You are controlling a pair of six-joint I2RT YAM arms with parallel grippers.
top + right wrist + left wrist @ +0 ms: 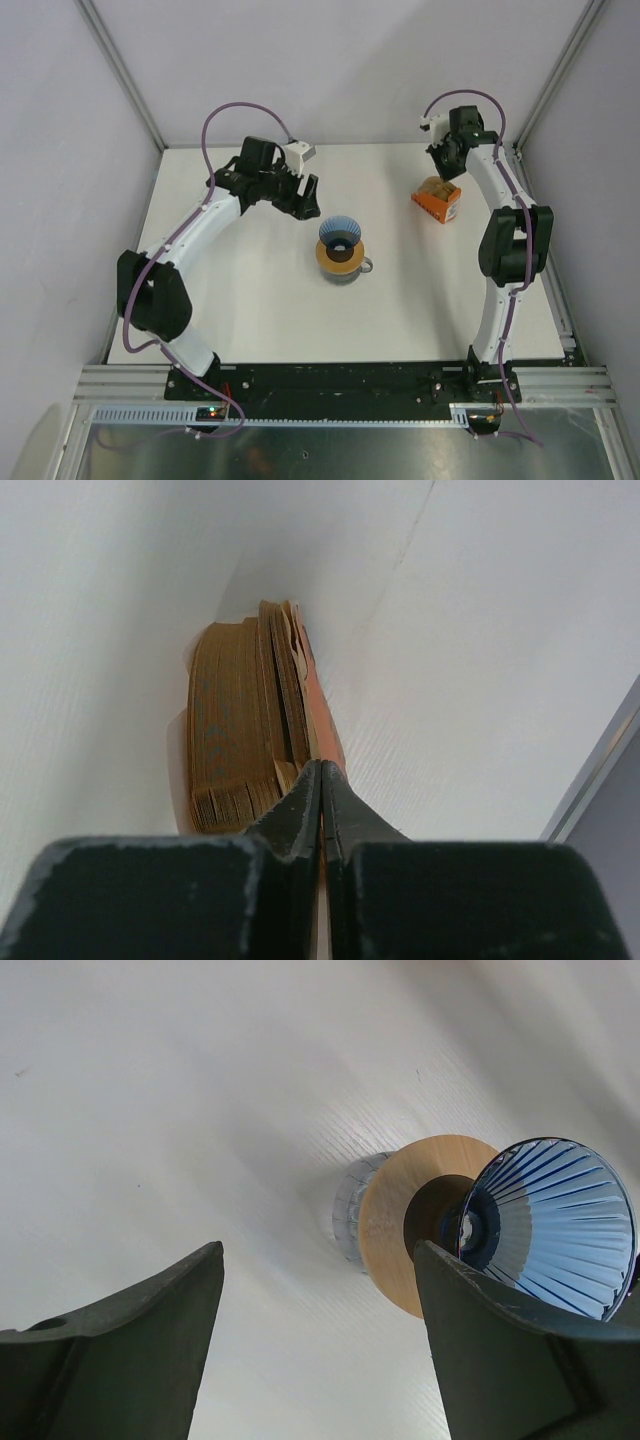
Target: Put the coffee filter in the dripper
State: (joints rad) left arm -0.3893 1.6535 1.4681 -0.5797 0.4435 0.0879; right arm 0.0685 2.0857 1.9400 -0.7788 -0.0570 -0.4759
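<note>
- My right claw [321, 765] is nearest the lens. Its two fingers are pressed together, with their tips at the near end of the orange box [326, 730], beside the stack of brown filters [235, 730].
- A thin pale line runs down the seam between those fingers. I cannot tell whether it is a pinched sheet or only light.
- The coffee filter [293, 665] I want is, I judge, one of the loose outer leaves by the orange wall. No leaf shows clear of the stack.
- My left claw [318, 1260] is spread wide and holds nothing. It hangs just beside the dripper [560, 1225], on its far-left side in the top view.
- The dripper sits mouth up on the flat ring [395, 1230] over the grey mug [350, 1210], and its ribbed cone is bare inside. Lifting one leaf, carrying it over and seating it are all left to do.
- On the right, the box lies near the desk [250, 300] edge, with the side wall and the corner frame post close behind my right arm. I would pull out toward the middle.
- Bare desk lies between box and dripper, so that path looks free.
- My left claw crowds the dripper's rim, so I judge it should hold steady or back off when the filter comes down.
</note>
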